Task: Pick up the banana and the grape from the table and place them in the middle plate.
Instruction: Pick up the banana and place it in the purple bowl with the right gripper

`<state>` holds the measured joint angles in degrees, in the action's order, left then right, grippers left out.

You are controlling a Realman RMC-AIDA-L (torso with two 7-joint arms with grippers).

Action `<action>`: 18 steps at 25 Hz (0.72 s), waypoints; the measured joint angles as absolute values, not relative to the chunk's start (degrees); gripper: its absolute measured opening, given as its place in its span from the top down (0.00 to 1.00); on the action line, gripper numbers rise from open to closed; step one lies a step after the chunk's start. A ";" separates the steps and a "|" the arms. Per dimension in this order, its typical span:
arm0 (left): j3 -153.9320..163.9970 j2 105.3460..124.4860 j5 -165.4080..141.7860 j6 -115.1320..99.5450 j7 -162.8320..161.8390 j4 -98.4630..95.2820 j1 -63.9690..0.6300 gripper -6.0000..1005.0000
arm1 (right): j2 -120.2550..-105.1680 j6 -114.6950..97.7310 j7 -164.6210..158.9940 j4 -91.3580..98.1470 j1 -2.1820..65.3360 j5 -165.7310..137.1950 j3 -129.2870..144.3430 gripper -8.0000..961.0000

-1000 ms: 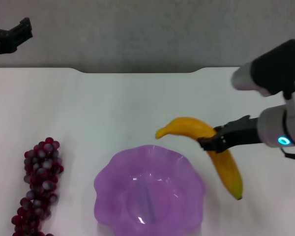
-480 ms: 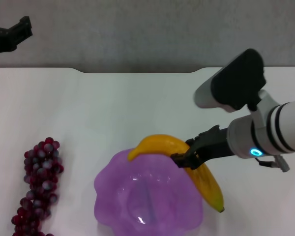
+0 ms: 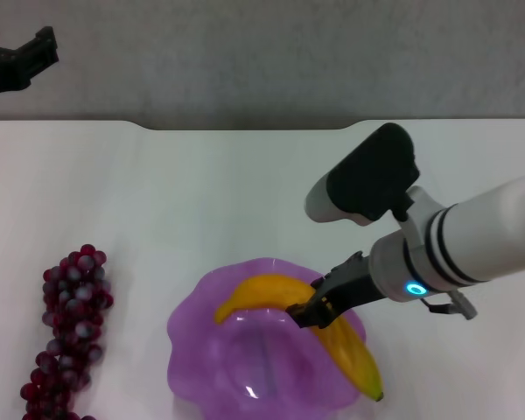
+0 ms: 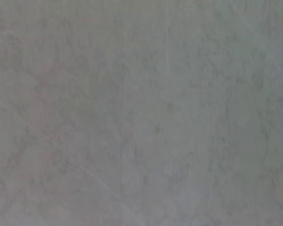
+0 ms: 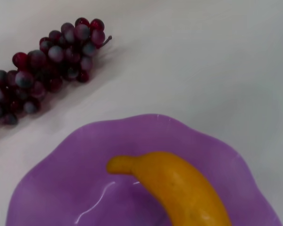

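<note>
My right gripper (image 3: pixel 311 312) is shut on the banana (image 3: pixel 343 339), a curved yellow-orange fruit, and holds it over the right half of the purple scalloped middle plate (image 3: pixel 201 350). The banana's dark tip juts past the plate's near right rim. The right wrist view shows the banana (image 5: pixel 179 184) above the plate (image 5: pixel 80 160). The grape bunch (image 3: pixel 70 328), dark red-purple, lies on the white table (image 3: pixel 201 192) left of the plate; it also shows in the right wrist view (image 5: pixel 42 66). My left gripper (image 3: pixel 22 66) is parked at the far left, beyond the table's far edge.
The table's far edge has a notch (image 3: pixel 245 128) in the middle. The left wrist view shows only a plain grey surface (image 4: pixel 141 113).
My right gripper has carried the banana left and nearer, from beside the plate's right rim to over the plate. The grape bunch and left arm have not moved.
</note>
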<state>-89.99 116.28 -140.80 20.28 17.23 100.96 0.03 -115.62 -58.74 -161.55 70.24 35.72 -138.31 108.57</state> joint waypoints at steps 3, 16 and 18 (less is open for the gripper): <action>-89.99 116.28 -140.80 20.28 17.23 100.87 -0.10 0.16 | -115.58 -57.26 -161.54 67.29 37.32 -137.54 109.24 0.47; -90.00 116.28 -140.80 20.30 17.23 100.54 -0.44 0.16 | -115.31 -56.08 -161.19 66.49 38.81 -136.24 110.62 0.47; -90.00 116.28 -140.80 20.30 17.23 100.54 -0.42 0.16 | -115.31 -55.94 -161.21 66.54 39.01 -136.08 110.61 0.47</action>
